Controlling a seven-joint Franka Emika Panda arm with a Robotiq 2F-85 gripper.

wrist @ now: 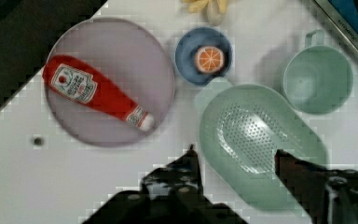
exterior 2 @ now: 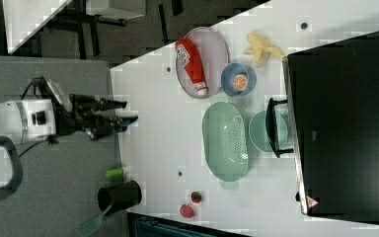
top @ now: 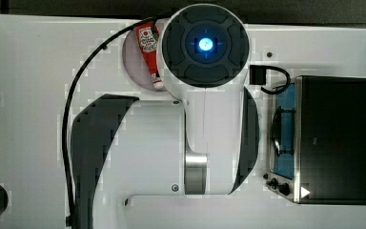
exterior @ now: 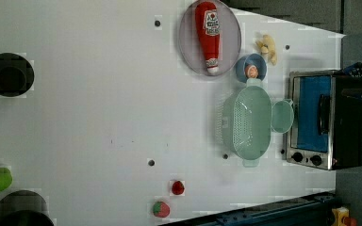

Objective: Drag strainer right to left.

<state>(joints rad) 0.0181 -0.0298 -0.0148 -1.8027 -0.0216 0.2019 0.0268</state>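
white table [exterior: 99,117], grey floor [exterior 2: 54,197]

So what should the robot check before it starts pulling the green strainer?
1. Jaws open: ok, the gripper is spread wide.
2. Jaws empty: ok, nothing between them.
3. Strainer empty: ok, nothing inside.
4. Jaws on the strainer: not ok, in the right view the gripper is off to the side.
5. Neighbours: not ok, the cup touches or nearly touches the strainer and the blue bowl is close.
6. Bare table on the left view's left: ok.
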